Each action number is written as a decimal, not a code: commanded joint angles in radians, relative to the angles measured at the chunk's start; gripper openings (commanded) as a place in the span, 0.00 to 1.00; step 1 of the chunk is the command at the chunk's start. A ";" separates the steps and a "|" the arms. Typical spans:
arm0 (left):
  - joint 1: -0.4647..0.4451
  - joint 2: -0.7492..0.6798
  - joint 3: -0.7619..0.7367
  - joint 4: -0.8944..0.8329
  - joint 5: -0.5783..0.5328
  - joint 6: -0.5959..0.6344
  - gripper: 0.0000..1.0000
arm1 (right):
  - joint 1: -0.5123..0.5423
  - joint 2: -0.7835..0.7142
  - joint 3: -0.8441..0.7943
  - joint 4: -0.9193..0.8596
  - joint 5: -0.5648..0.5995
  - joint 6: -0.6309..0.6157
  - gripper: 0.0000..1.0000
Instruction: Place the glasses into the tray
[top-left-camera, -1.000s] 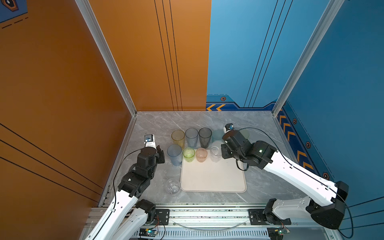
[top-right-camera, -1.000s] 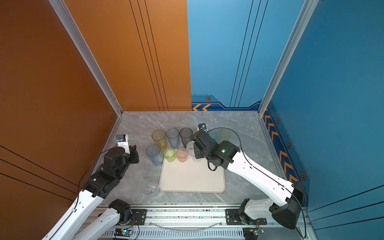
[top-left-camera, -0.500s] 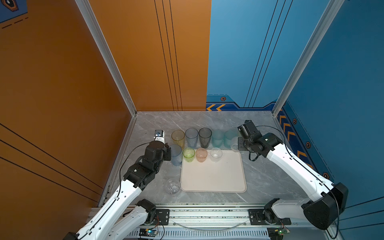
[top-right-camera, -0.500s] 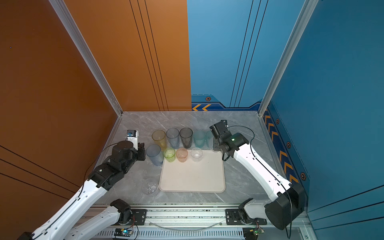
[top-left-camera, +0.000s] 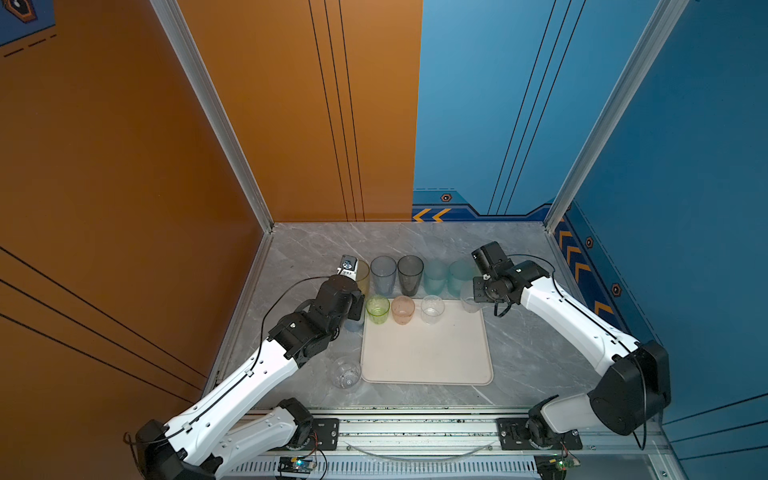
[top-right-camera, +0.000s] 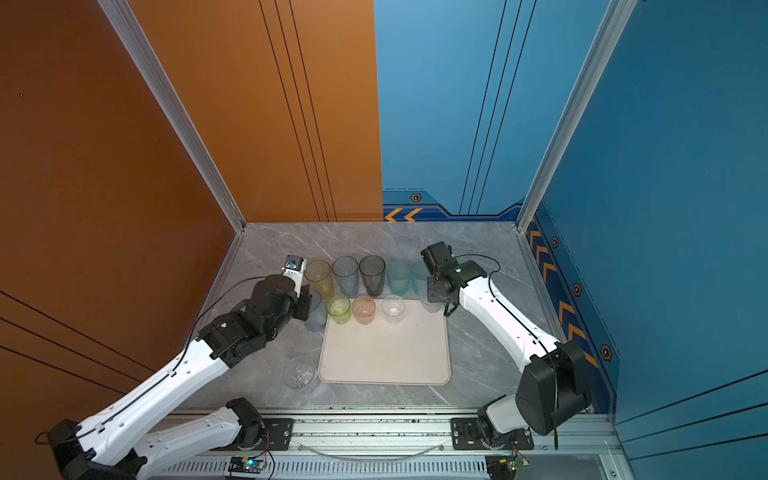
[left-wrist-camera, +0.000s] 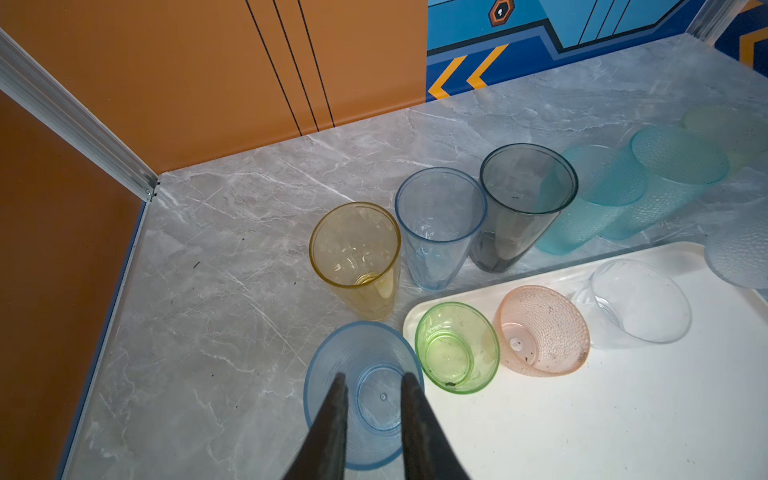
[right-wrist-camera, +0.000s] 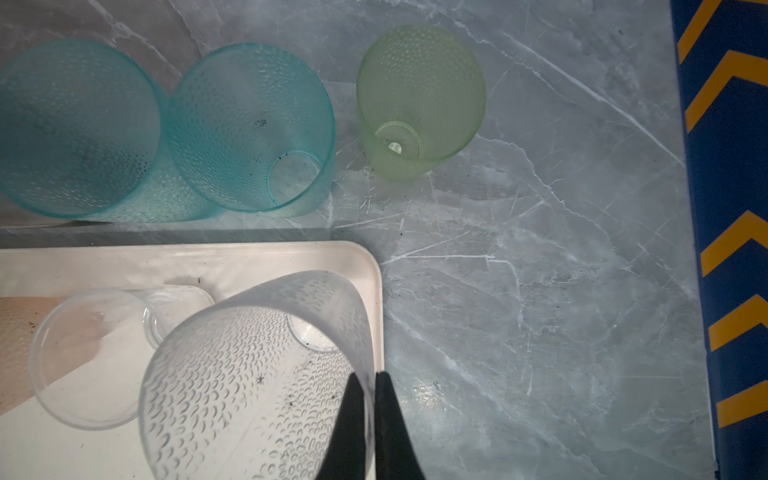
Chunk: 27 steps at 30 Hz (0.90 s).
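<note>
Two arms reach in from the near rail with elbows bent, each wrist tipped down at a far corner of the tray (top-left-camera: 424, 353). The left gripper (left-wrist-camera: 372, 380) hangs over the mouth of a tall blue tumbler (left-wrist-camera: 376, 405), which stands on the table just off the tray's far left corner. Its fingers stand a little apart and clamp nothing that I can see. The right gripper (right-wrist-camera: 368, 376) is pinched tight on the rim of a frosted tumbler (right-wrist-camera: 232, 374), one finger inside and one outside. That glass is over the tray's far right corner; whether its base touches the tray I cannot tell.

The table (top-left-camera: 523, 365) is grey marble, boxed in by an orange wall (top-left-camera: 124, 166) on the left and a blue wall (top-left-camera: 685, 208) on the right.

Three short glasses line the tray's far edge, all upright: green glass (top-left-camera: 377, 309), pink glass (top-left-camera: 402, 309), clear glass (top-left-camera: 432, 309). Dark specks lie in the green and the pink.

Behind the tray, on the table, runs a row of tall ones: yellow tumbler (top-right-camera: 318, 276), tall blue tumbler (top-left-camera: 383, 274), grey tumbler (top-left-camera: 410, 274) and two teal tumblers (right-wrist-camera: 249, 124) touching each other. A pale green tumbler (right-wrist-camera: 419, 99) stands further along, apart from them. A lone glass (top-left-camera: 345, 372) stands on the table beside the tray's near left corner.
</note>
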<state>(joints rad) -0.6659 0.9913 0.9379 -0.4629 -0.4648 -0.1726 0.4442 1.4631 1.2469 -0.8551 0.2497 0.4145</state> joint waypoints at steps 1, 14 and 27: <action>-0.011 0.004 0.032 -0.022 -0.025 0.013 0.25 | -0.010 0.021 -0.011 0.021 -0.030 -0.022 0.01; -0.012 0.024 0.056 -0.045 -0.008 0.010 0.25 | -0.044 0.048 -0.067 0.081 -0.124 -0.013 0.01; -0.008 0.038 0.059 -0.049 0.003 0.007 0.26 | -0.065 0.080 -0.089 0.124 -0.138 -0.013 0.01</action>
<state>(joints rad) -0.6701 1.0279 0.9638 -0.4915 -0.4644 -0.1730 0.3882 1.5311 1.1725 -0.7601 0.1230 0.4076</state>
